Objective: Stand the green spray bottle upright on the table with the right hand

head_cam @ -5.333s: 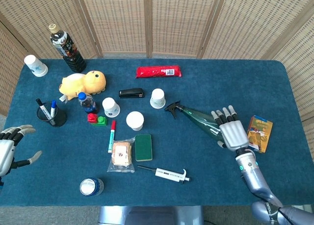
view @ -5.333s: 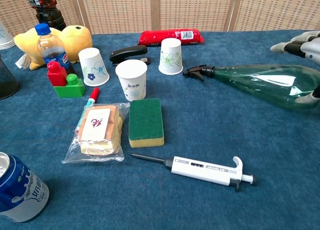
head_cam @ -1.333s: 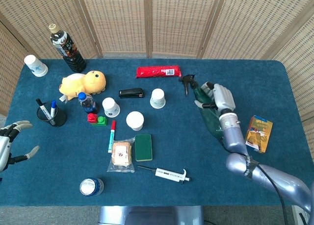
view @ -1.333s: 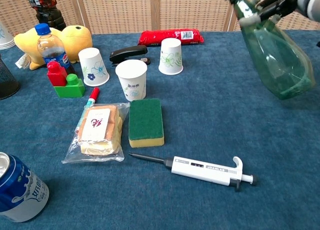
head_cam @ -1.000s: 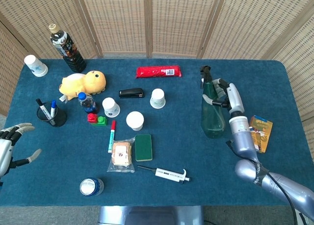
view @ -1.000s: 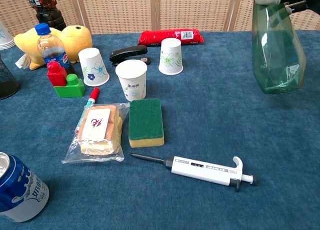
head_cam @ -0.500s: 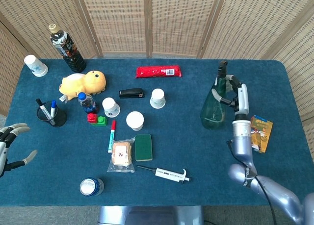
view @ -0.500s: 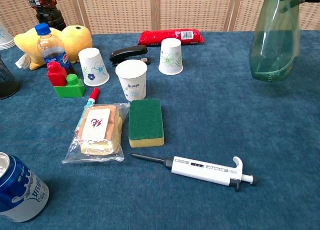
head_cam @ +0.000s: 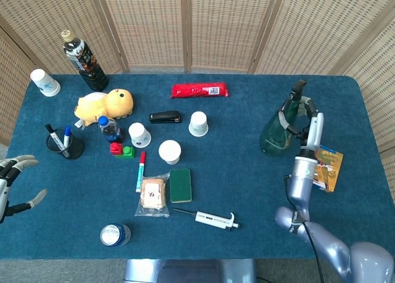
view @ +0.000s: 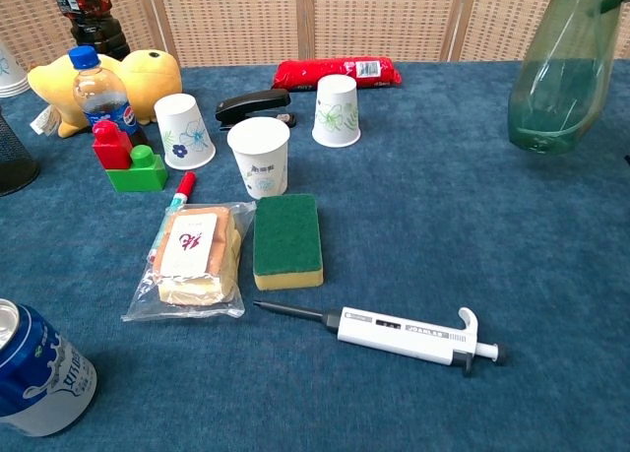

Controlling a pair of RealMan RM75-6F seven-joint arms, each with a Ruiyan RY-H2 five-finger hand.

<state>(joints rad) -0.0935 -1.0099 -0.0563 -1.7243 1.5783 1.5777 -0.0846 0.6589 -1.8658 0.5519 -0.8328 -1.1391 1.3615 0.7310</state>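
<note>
The green spray bottle [head_cam: 278,132] is a clear green teardrop with a black trigger head, held nearly upright with its top leaning right. My right hand [head_cam: 307,119] grips it near the neck, on the table's right side. In the chest view the green spray bottle [view: 561,78] shows at the top right with its base at or just above the blue cloth; whether it touches I cannot tell, and the hand is cut off there. My left hand [head_cam: 12,178] hangs at the table's left edge, fingers spread, holding nothing.
An orange box [head_cam: 326,167] lies just right of my right arm. A paper cup [head_cam: 198,123], a red packet [head_cam: 199,89] and a stapler [head_cam: 165,117] lie left of the bottle. A pipette [head_cam: 213,218], a green sponge [head_cam: 180,185] and a can [head_cam: 115,235] lie near the front.
The bottle was lying on its side, then my right hand lifted and turned it upright. Over the last second it has moved right and a little farther back. My left hand barely moved.
</note>
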